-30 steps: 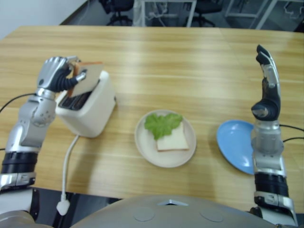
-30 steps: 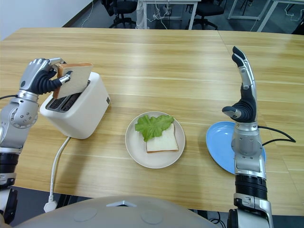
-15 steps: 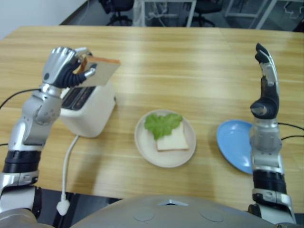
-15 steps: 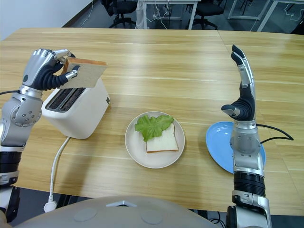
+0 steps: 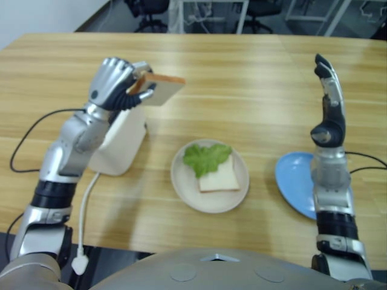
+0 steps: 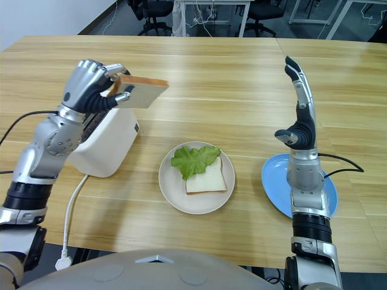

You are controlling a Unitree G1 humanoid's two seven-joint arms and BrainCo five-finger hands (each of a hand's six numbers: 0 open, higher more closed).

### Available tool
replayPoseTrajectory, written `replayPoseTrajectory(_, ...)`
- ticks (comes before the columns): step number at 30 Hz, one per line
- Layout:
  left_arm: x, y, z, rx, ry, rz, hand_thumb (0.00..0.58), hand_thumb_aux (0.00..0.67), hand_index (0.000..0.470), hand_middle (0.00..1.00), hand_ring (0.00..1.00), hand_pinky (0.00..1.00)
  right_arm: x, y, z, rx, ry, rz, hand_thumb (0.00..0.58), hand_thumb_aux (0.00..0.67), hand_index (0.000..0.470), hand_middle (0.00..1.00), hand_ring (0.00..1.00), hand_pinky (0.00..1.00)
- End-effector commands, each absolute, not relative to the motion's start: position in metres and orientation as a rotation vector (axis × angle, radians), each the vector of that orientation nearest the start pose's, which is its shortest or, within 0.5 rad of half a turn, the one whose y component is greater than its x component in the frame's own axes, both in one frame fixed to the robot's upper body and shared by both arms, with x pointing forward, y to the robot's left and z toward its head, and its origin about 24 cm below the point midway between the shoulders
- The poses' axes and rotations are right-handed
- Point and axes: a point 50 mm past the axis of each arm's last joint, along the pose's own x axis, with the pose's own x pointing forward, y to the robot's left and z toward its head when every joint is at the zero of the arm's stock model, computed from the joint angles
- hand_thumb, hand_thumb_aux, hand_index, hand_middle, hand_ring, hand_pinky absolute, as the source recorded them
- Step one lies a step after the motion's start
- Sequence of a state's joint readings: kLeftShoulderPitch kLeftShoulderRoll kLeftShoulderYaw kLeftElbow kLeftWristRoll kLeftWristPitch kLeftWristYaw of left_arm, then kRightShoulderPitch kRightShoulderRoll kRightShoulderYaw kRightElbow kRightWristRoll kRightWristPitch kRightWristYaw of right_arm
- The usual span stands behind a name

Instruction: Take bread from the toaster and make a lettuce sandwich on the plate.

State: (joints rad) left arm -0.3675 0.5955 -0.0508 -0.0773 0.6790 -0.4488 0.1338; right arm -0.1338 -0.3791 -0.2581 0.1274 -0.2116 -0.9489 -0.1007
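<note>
Risen clear of the toaster (image 6: 112, 145) and swung rightward, 1 bread slice (image 6: 144, 93) rides tilted, clamped in the left hand (image 6: 91, 84) at upper left, seemingly bound to cap the lettuce (image 6: 193, 159) on the center plate (image 6: 181, 202), while the right hand (image 6: 299, 121) stands upright, open and empty.

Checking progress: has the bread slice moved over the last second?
Yes. The bread slice, in the left hand, has risen clear of the toaster and shifted right toward the plate.

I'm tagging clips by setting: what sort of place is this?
Probably an office or meeting room, not a kitchen: a long wooden table, office chairs behind it, and a toaster whose plug hangs off the table edge.
</note>
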Motion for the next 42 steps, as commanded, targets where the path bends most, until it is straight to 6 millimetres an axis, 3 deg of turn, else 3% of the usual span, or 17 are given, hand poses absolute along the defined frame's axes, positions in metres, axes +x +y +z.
replayPoseTrajectory(1,0.283,0.156,0.182,1.243,-0.931,-0.162,0.580,0.670,0.460,1.00,1.00,1.00,0.245,-0.225,0.146,-0.632,-0.915,-0.001,0.000,0.000,0.000,0.00,0.00,0.00)
replayPoseTrajectory(8,0.278,0.124,0.161,1.254,-0.960,-0.280,0.580,0.670,0.460,1.00,1.00,1.00,0.279,-0.214,0.129,-0.782,-0.711,0.149,0.000,0.000,0.000,0.00,0.00,0.00)
replayPoseTrajectory(17,0.270,0.093,0.145,1.221,-0.992,-0.376,0.580,0.670,0.460,1.00,1.00,1.00,0.297,-0.210,0.117,-0.924,-0.562,0.287,0.000,0.000,0.000,0.00,0.00,0.00)
replayPoseTrajectory(24,0.266,0.079,0.134,1.263,-1.020,-0.423,0.580,0.670,0.460,1.00,1.00,1.00,0.293,-0.199,0.103,-0.970,-0.519,0.404,0.000,0.000,0.000,0.00,0.00,0.00)
replayPoseTrajectory(42,0.267,0.062,0.108,1.421,-1.091,-0.404,0.580,0.670,0.460,1.00,1.00,1.00,0.280,-0.187,0.100,-0.980,-0.547,0.495,0.000,0.000,0.000,0.00,0.00,0.00)
